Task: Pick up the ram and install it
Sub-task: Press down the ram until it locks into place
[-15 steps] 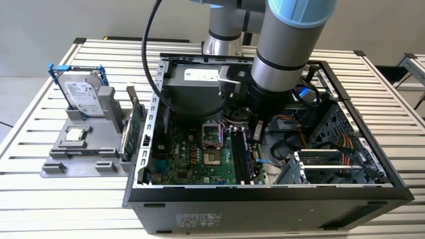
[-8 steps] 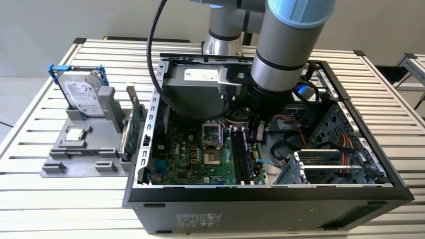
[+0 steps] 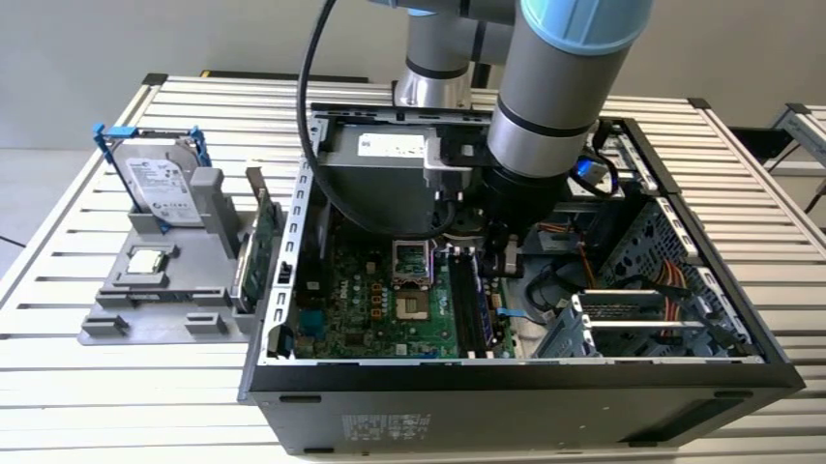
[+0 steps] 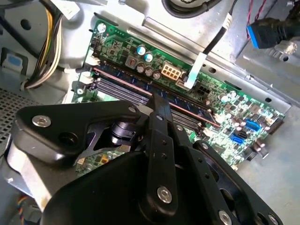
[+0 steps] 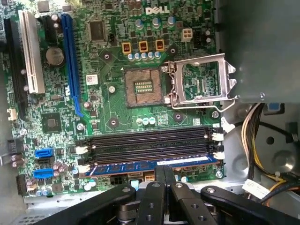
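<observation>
Tool point(image 5: 164, 176): fingers together, pressing on ram | Ram point(image 5: 150, 167): sitting in outermost motherboard point(image 5: 117, 103) slot | Handling: appearing light, stiff, fragile; gripping by long edges, avoiding chips.

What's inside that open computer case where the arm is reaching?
Inside the computer case lies a green motherboard with an open processor socket and dark memory slots. A blue ram sits along the slot nearest the gripper. The arm covers some of the rest.
</observation>
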`<state>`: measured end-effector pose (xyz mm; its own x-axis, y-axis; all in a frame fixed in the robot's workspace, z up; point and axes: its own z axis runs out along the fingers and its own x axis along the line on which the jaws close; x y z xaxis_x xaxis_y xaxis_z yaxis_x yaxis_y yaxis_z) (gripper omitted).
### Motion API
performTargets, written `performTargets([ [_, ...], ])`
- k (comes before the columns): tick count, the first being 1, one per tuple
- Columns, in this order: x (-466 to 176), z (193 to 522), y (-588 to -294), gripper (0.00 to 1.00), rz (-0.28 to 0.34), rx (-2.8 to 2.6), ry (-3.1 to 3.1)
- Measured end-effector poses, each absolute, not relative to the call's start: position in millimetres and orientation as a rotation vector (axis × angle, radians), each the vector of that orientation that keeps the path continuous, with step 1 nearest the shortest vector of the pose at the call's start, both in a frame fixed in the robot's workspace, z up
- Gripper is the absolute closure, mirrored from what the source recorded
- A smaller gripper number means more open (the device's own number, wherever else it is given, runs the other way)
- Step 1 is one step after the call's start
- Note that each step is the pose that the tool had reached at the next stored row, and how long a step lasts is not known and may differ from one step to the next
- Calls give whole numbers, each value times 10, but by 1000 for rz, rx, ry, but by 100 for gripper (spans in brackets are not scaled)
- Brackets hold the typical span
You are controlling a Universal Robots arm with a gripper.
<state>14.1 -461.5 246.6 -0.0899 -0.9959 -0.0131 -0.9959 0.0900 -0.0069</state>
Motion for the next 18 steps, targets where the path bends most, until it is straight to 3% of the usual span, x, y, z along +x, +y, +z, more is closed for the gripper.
performTargets([
  [18,153,2439,-4616,100,8,-2176,2249],
])
